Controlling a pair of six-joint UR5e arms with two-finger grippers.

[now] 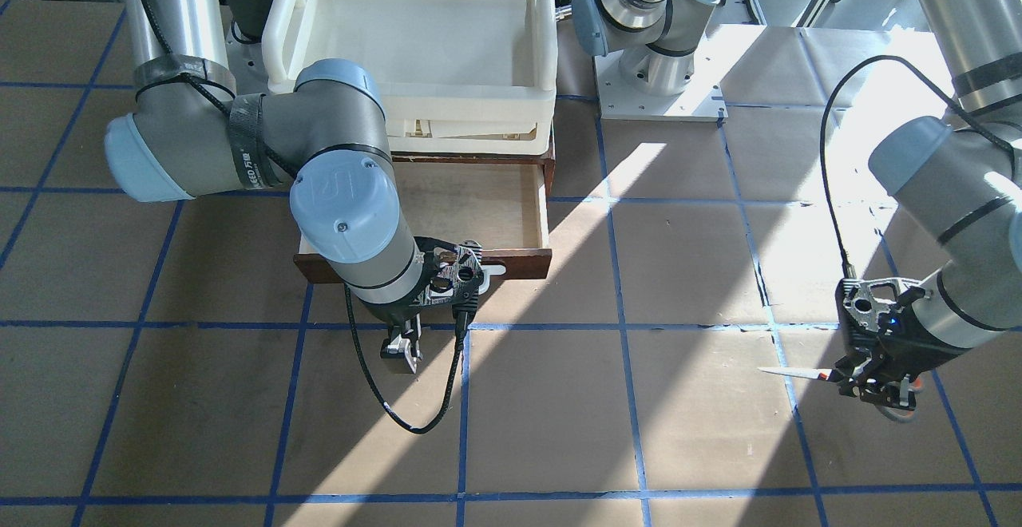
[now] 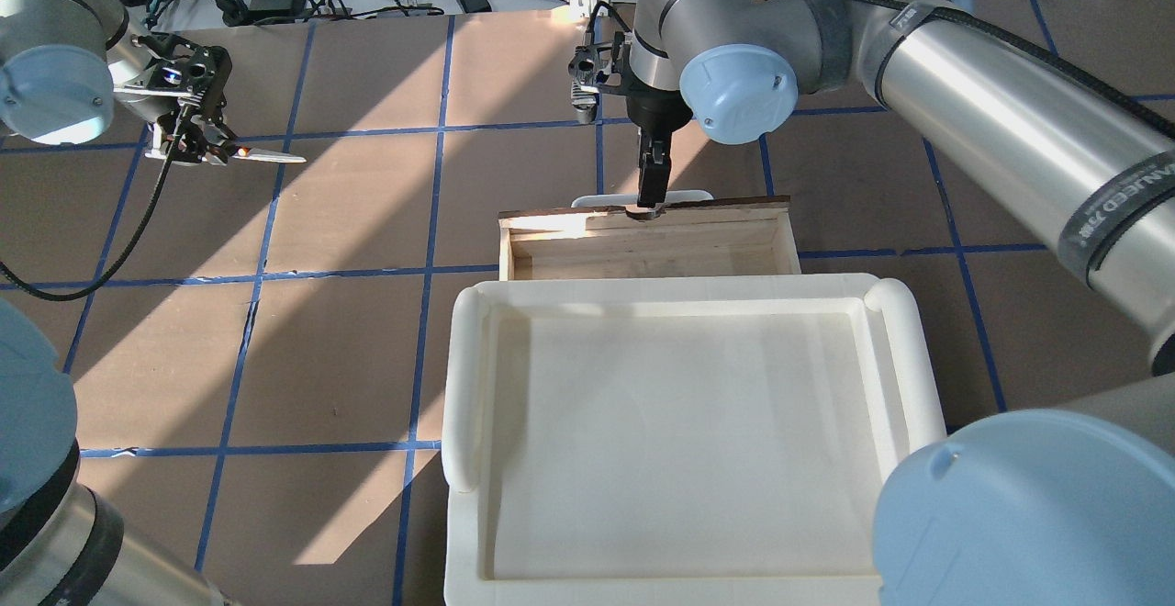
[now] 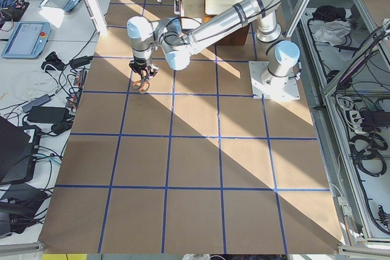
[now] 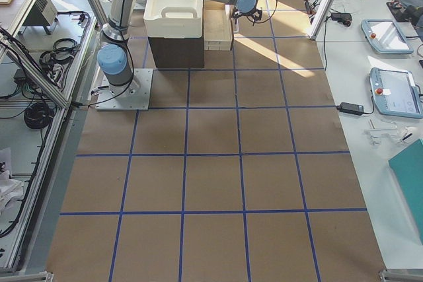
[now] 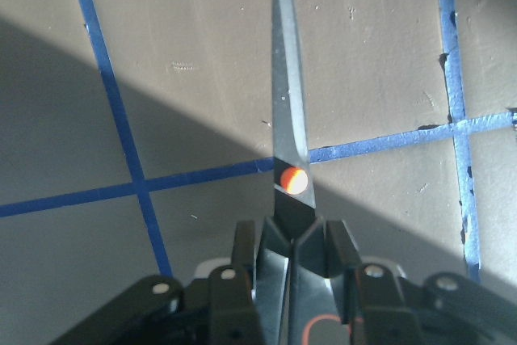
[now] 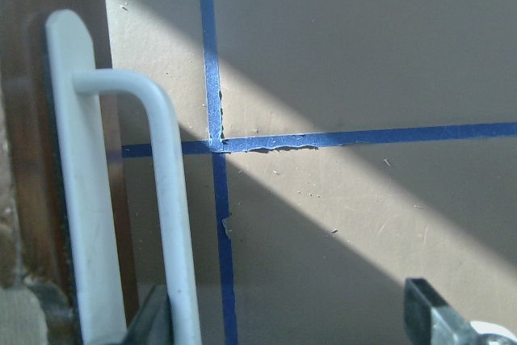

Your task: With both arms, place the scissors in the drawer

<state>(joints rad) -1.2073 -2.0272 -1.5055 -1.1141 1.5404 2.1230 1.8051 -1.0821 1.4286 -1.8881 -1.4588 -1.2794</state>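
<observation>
The scissors (image 1: 792, 372) are held by their handles in my left gripper (image 1: 866, 383), which is shut on them above the table, far to the side of the drawer. The slim blades (image 5: 288, 111) are closed and stick out level from the gripper (image 5: 291, 272); in the overhead view the scissors (image 2: 271, 157) point towards the drawer's side. The dark wooden drawer (image 1: 523, 259) stands pulled out, its pale inside bare (image 2: 734, 211). My right gripper (image 2: 652, 191) is open at the drawer's white handle (image 6: 166, 199), which lies close to one finger (image 6: 153, 322).
A large white plastic tray (image 2: 464, 376) sits on top of the cabinet above the drawer, also seen in the front view (image 1: 551, 40). The right arm's wrist hides the drawer's one end in the front view. Brown table with blue tape grid (image 1: 559, 399) all around.
</observation>
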